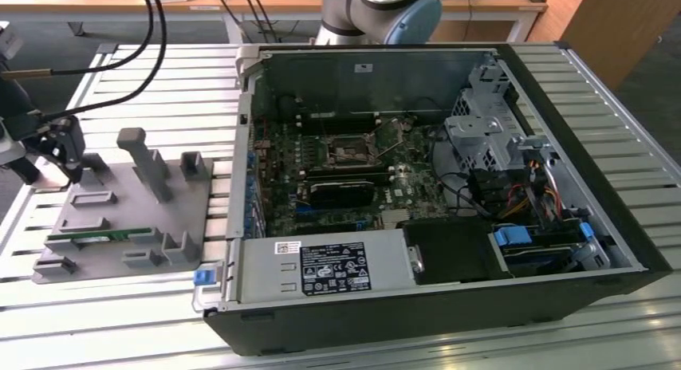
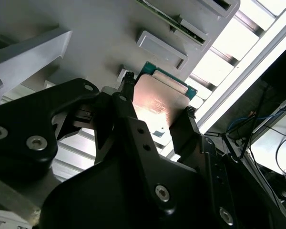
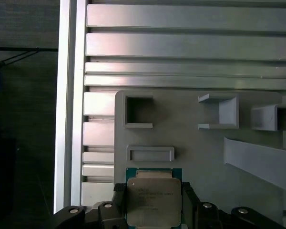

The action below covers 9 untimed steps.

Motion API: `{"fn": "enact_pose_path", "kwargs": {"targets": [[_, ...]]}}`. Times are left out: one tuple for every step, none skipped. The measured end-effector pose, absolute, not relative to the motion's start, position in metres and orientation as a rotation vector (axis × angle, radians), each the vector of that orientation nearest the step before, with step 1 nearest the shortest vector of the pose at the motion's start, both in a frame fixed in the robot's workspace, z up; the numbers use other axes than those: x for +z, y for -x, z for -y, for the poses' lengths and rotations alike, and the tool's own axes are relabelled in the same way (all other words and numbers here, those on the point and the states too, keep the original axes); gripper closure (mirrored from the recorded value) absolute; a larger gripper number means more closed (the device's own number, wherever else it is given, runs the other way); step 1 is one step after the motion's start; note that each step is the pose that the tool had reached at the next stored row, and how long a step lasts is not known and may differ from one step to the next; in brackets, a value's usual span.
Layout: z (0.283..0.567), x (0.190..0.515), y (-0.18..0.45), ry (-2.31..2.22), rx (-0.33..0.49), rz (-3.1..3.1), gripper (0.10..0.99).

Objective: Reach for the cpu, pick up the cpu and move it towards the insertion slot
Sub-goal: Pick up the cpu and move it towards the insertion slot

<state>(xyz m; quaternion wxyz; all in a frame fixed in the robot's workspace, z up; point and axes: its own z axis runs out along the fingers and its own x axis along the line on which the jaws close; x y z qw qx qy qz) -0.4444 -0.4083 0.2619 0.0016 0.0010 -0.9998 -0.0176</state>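
Squarely, one cpu [image 3: 154, 202] clamped in one tool [image 2: 158, 95].

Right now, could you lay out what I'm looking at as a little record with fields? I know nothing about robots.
Gripper: closed on two opposite edges of the cpu
Cpu: silvery top, green rim, lifted above the grey fixture plate
Insertion slot: on the green board inside the open computer case, towards the exterior view's right of the plate
Memory stick: standing on edge in holders on the plate
Work so far: cpu gripped, not yet at the slot
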Motion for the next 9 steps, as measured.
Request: {"fn": "enact_pose_path", "kwargs": {"targets": [[0.408, 0.265, 0.444, -0.003, -0.055, 3.138, 0.541], [0.408, 0.266, 0.444, -0.003, -0.055, 3.138, 0.541], [0.408, 0.268, 0.444, -0.003, -0.055, 3.138, 0.541], [0.408, 0.269, 0.444, -0.003, -0.055, 3.138, 0.541], [0.408, 0.27, 0.444, -0.003, -0.055, 3.138, 0.541], [0.408, 0.272, 0.444, -0.003, -0.055, 3.138, 0.541], [0.408, 0.273, 0.444, -0.003, -0.055, 3.138, 0.541], [0.408, 0.274, 0.444, -0.003, -0.055, 3.138, 0.541], [0.408, 0.275, 0.444, -0.003, -0.055, 3.138, 0.541]]}}
